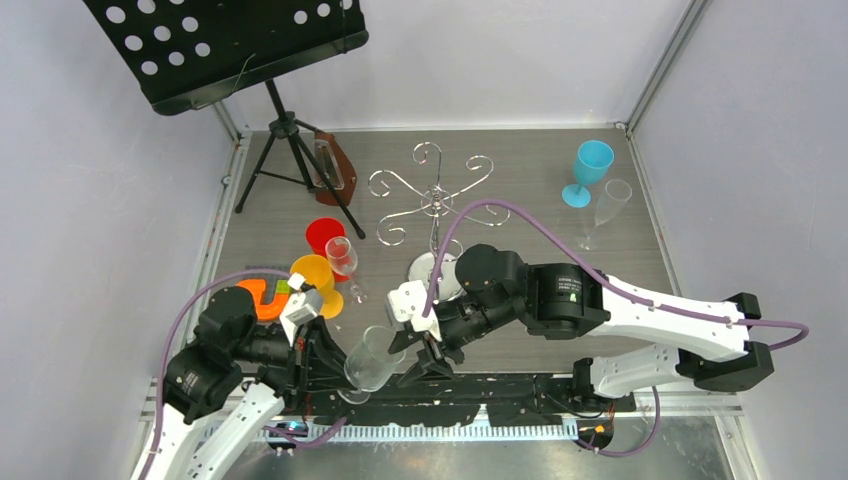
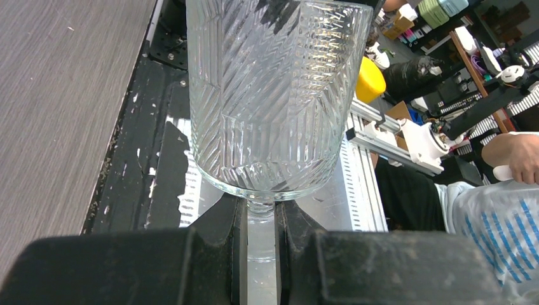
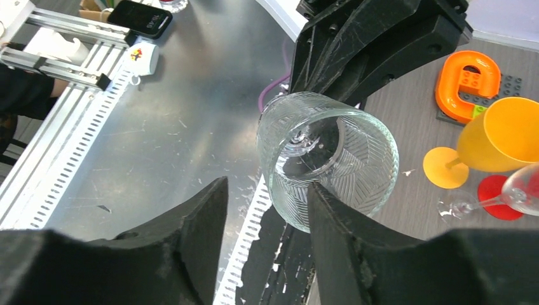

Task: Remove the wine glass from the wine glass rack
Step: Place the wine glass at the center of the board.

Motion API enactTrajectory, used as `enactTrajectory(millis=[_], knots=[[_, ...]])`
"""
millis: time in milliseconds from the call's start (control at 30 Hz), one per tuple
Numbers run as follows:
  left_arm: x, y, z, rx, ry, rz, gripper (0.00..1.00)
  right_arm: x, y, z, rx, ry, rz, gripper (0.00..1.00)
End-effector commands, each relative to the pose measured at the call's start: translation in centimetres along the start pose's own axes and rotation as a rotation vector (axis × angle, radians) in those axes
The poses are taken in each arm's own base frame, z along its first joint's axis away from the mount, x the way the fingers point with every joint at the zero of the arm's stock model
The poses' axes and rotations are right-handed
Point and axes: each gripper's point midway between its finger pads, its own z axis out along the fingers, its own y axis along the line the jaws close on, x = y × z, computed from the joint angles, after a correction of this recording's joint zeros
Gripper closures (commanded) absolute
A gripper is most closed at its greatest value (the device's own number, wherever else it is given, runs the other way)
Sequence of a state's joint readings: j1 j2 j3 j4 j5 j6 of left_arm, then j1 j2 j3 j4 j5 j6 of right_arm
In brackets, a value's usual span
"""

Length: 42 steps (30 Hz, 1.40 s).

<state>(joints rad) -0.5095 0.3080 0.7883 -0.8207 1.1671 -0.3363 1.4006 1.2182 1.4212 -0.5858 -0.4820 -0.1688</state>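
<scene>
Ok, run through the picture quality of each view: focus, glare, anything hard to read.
Top external: evenly lit and sharp, though the wine glass is nearly see-through. Left wrist: its cut pattern is crisp, while the left gripper is a dark blur. Right wrist: the right gripper looks soft, with glare on the metal sheet.

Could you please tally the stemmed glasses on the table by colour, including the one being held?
Clear: 3 (patterned wine glass, small wine glass, flute)
Red goblet: 1
Orange goblet: 1
Blue goblet: 1
Total: 6
</scene>
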Motion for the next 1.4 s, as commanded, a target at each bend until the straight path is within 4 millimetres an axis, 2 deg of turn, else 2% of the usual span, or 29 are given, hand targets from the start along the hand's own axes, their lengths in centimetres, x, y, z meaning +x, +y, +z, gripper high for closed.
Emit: enactTrajectory(millis=[0, 267, 433, 567, 633, 667, 800, 867, 967, 1033, 1133, 1367], knots=[[-1.0, -1.7, -0.3, 0.057, -0.024, 0.103, 1.0, -2.4, 0.9, -0.3, -0.052, -0.065, -0.011, 0.48], [-1.0, -1.6, -0.3, 0.054, -0.024, 0.102, 1.0, -2.1, 1.4, 0.5, -0.103, -0.059, 0.008, 0.51], [-1.0, -1.6, -0.3, 0.05, -0.026, 0.102, 1.0, -2.1, 1.5, 1.0, -0.125, -0.055, 0.016, 0.6], [-1.0, -1.5, -0.3, 0.044, -0.026, 0.099, 1.0, -1.9, 1.6, 1.3, -0.14, -0.05, 0.023, 0.64], [-1.0, -1.5, -0.3, 0.04, -0.027, 0.1, 1.0, -1.8, 1.7, 1.4, -0.149, -0.048, 0.025, 0.72], [-1.1, -1.5, -0.3, 0.038, -0.028, 0.102, 1.0, -1.7, 1.7, 1.5, -0.152, -0.045, 0.028, 0.81], [-1.1, -1.2, -0.3, 0.03, -0.028, 0.097, 1.0, -1.5, 1.6, 1.7, -0.151, -0.039, 0.033, 0.93], [-1.0, -1.1, -0.2, 0.024, -0.028, 0.095, 0.99, -1.2, 1.5, 1.8, -0.141, -0.034, 0.042, 0.94], [-1.1, -1.0, -0.2, 0.018, -0.028, 0.092, 0.91, -1.1, 1.3, 1.8, -0.131, -0.032, 0.05, 0.94], [-1.1, -0.8, -0.2, 0.007, -0.029, 0.09, 0.76, -1.1, 1.2, 1.7, -0.121, -0.033, 0.051, 0.94], [-1.0, -0.5, -0.2, -0.004, -0.028, 0.086, 0.61, -1.1, 1.2, 1.6, -0.116, -0.038, 0.05, 0.94], [-1.0, 0.2, -0.3, -0.048, -0.03, 0.079, 0.41, -0.3, 1.4, 1.2, -0.103, -0.042, 0.069, 0.94]])
